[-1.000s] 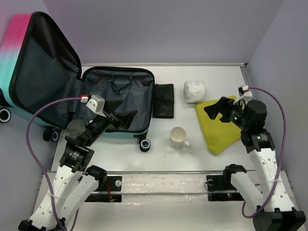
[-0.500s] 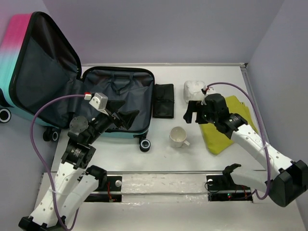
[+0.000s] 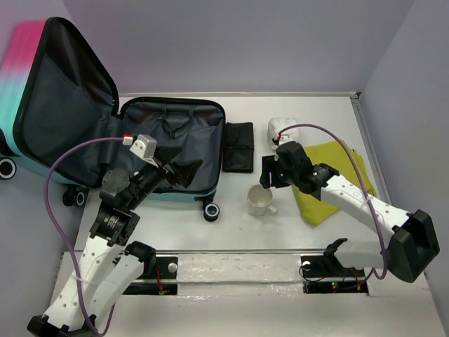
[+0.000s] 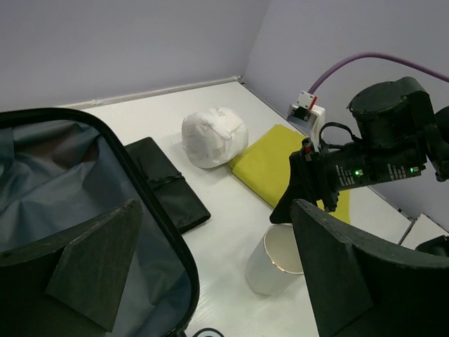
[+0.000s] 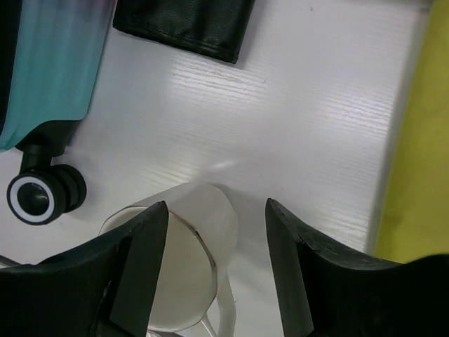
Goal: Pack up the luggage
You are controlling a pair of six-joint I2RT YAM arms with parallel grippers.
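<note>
From above, the luggage [image 3: 168, 119] lies open at 10 o'clock on the surface [image 3: 231, 225], left fingers [image 3: 186, 170] over its near edge; the left wrist view shows them spread wide and empty; the right wrist view shows right fingers [image 5: 137, 274] parted, empty, above the mug [image 5: 196, 232] at 7 o'clock.

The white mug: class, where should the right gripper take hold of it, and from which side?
Probably best to pinch the mug by its wall at the rim, from above: it stands upright, mouth open, and the right gripper hovers close above it, open.
</note>
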